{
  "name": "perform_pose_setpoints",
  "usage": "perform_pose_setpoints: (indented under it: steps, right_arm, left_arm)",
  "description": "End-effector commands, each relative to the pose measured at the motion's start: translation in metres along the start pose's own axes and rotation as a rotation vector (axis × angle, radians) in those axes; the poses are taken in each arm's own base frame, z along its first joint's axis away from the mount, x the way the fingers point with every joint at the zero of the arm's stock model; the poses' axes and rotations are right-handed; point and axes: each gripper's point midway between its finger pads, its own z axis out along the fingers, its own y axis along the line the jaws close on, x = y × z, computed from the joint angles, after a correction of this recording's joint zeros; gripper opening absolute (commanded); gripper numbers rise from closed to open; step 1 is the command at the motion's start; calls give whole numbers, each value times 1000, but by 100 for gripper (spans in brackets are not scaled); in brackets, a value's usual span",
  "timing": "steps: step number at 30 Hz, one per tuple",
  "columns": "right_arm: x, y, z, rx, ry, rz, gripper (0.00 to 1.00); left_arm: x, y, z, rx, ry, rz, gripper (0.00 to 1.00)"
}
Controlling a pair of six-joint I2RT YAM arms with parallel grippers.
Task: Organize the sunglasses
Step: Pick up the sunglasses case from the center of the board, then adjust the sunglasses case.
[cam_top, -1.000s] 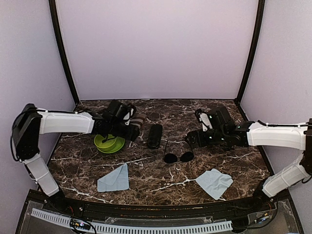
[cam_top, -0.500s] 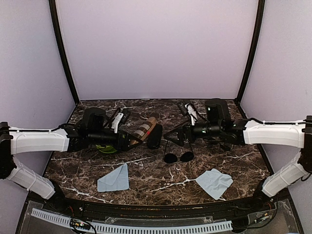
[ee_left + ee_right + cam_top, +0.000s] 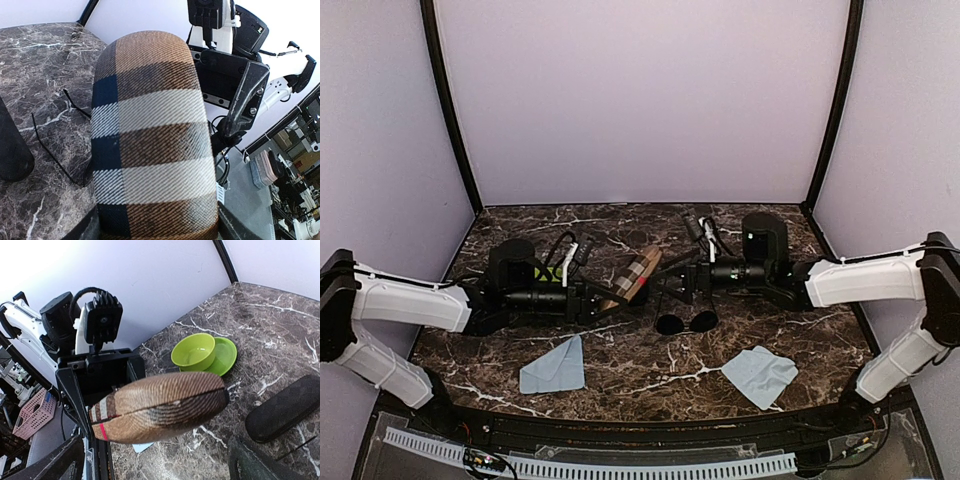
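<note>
Left gripper (image 3: 605, 296) clamped the plaid case (image 3: 636, 274), long axis aimed at the wide-open, empty right gripper (image 3: 672, 284); round sunglasses (image 3: 670, 324) lay just nearward of that gripper.

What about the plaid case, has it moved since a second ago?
Yes. The plaid case has moved right, closer to the round sunglasses, which stayed put.

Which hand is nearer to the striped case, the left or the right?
Left. The left hand grips the striped case at one end; the open right hand faces its other end, not touching.
</note>
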Motion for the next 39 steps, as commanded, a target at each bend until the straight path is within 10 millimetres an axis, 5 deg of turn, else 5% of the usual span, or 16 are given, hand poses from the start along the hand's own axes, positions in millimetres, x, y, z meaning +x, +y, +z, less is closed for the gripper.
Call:
perform_pose_setpoints:
  steps: [1, 7, 8, 35, 39]
  right_arm:
    - [-20, 14, 2, -68, -92, -64, 100]
    - [-18, 14, 6, -76, -98, -72, 100]
    - [-16, 20, 6, -118, -81, 65, 99]
    - [-13, 26, 8, -193, -98, 96, 59]
    - [-12, 25, 10, -197, -97, 104, 69]
  left_arm:
    - [-18, -22, 2, 78, -87, 35, 0]
    - [-15, -30, 6, 120, -88, 34, 0]
    - [-15, -31, 8, 122, -86, 33, 0]
    - [-6, -33, 15, 170, -71, 10, 0]
    - [-6, -34, 15, 176, -70, 11, 0]
